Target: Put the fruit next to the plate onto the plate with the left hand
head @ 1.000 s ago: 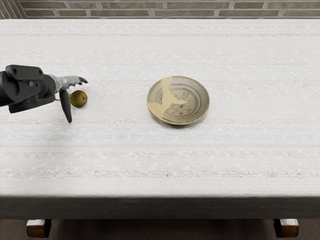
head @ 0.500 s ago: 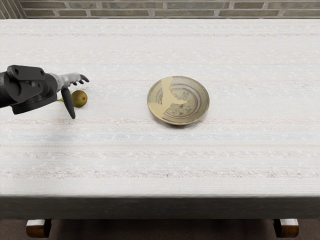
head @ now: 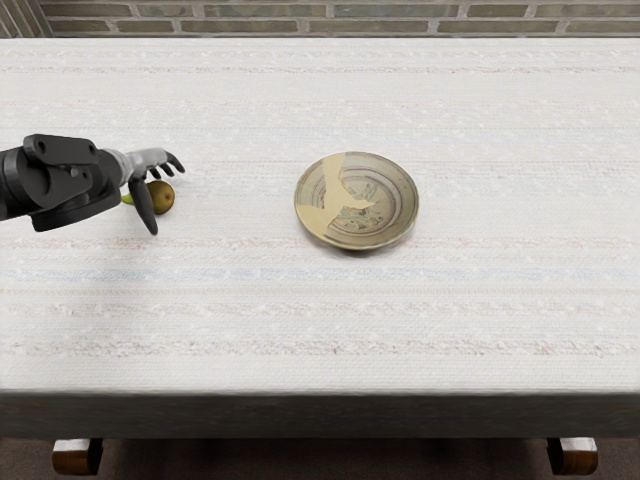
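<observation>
Bench (head: 320,320): pale, faintly striped top, fills almost the whole head view. Dark front edge along the bottom, with two wooden feet showing under it at the corners. Strip of brick wall (head: 330,18) behind the far edge.

Left arm (head: 55,182): dark, bulky forearm coming in from the left edge, low over the bench on its left side. Right arm not in view.

Plate (head: 356,200): round, olive-tan with a darker pattern, sits flat a bit right of centre. Nothing on it.

Left hand (head: 150,182): at the end of the forearm, well apart from the plate. Fingers (head: 172,160) loosely spread and pointing right, above the fruit. Thumb (head: 148,212) hangs down in front of the fruit's left side. Not clamped on anything. Can't tell if the thumb actually touches the fruit.

Fruit (head: 163,197): small, yellow-green and brown, on the bench directly under the hand, partly hidden by the thumb. Far left of the plate, not on it.
</observation>
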Tool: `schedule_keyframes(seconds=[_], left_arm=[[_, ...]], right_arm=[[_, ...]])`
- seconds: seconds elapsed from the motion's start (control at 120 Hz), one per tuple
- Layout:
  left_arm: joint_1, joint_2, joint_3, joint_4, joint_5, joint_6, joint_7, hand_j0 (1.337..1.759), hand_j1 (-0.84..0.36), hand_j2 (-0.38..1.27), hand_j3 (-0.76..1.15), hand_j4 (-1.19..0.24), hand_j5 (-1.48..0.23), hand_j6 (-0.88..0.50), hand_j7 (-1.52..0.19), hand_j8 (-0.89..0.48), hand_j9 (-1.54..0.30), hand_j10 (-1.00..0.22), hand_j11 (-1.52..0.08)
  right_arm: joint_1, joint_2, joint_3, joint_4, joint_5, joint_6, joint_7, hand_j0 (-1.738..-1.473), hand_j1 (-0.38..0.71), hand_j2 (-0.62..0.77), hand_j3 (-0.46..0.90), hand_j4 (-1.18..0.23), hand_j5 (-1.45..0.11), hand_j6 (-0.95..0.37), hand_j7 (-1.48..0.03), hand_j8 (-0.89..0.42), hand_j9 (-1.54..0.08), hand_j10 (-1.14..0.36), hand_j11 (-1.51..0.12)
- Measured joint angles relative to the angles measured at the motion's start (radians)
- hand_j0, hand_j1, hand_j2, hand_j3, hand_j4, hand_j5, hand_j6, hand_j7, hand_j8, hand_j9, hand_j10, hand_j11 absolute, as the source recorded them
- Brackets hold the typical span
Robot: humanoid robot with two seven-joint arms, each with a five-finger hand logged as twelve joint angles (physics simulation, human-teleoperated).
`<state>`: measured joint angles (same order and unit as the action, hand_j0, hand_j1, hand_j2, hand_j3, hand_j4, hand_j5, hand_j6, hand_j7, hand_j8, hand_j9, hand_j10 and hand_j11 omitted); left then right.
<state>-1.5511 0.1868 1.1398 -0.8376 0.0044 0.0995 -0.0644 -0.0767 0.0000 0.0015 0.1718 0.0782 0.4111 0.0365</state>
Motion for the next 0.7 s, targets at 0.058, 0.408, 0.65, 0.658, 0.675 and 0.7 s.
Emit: schedule_keyframes(seconds=[0.058, 0.408, 0.65, 0.658, 0.675, 0.7], left_arm=[[0.000, 0.000, 0.000, 0.000, -0.001, 0.003, 0.000, 1.658, 0.05, 0.05, 0.00, -0.25, -0.32, -0.25, -0.32, -0.25, -0.32, -0.25, -0.32], [0.016, 0.000, 0.004, 0.001, -0.006, 0.038, 0.000, 1.658, -0.01, 0.06, 0.00, -0.30, -0.39, -0.30, -0.39, -0.30, -0.39, -0.30, -0.39], [0.017, 0.000, 0.005, 0.001, -0.007, 0.044, 0.000, 1.658, -0.05, 0.07, 0.00, -0.33, -0.43, -0.33, -0.43, -0.33, -0.43, -0.33, -0.43], [0.017, 0.000, 0.005, 0.001, -0.007, 0.044, 0.000, 1.658, -0.05, 0.07, 0.00, -0.33, -0.43, -0.33, -0.43, -0.33, -0.43, -0.33, -0.43], [0.017, 0.000, 0.005, 0.001, -0.007, 0.044, 0.000, 1.658, -0.05, 0.07, 0.00, -0.34, -0.44, -0.34, -0.44, -0.34, -0.44, -0.34, -0.44], [0.017, 0.000, 0.005, 0.001, -0.007, 0.044, 0.000, 1.658, -0.06, 0.07, 0.00, -0.34, -0.44, -0.34, -0.44, -0.34, -0.44, -0.34, -0.44]], right_arm=[[0.000, 0.000, 0.000, 0.000, 0.000, 0.000, 0.000, -1.658, -0.34, 0.00, 0.00, -0.01, -0.01, -0.01, -0.01, -0.01, -0.01, -0.01, -0.01], [0.000, 0.000, 0.000, 0.000, 0.000, 0.000, 0.000, -1.658, -0.34, 0.00, 0.00, -0.01, -0.01, -0.01, -0.01, -0.01, -0.01, -0.01, -0.01], [0.000, 0.000, 0.000, 0.000, 0.000, 0.000, 0.000, -1.658, -0.34, 0.00, 0.00, -0.01, -0.01, -0.01, -0.01, -0.01, -0.01, -0.01, -0.01], [0.000, 0.000, 0.000, 0.000, 0.000, 0.000, 0.000, -1.658, -0.34, 0.00, 0.00, -0.01, -0.01, -0.01, -0.01, -0.01, -0.01, -0.01, -0.01], [0.000, 0.000, 0.000, 0.000, 0.000, 0.000, 0.000, -1.658, -0.34, 0.00, 0.00, -0.01, -0.01, -0.01, -0.01, -0.01, -0.01, -0.01, -0.01], [0.000, 0.000, 0.000, 0.000, 0.000, 0.000, 0.000, -1.658, -0.34, 0.00, 0.00, -0.01, -0.01, -0.01, -0.01, -0.01, -0.01, -0.01, -0.01]])
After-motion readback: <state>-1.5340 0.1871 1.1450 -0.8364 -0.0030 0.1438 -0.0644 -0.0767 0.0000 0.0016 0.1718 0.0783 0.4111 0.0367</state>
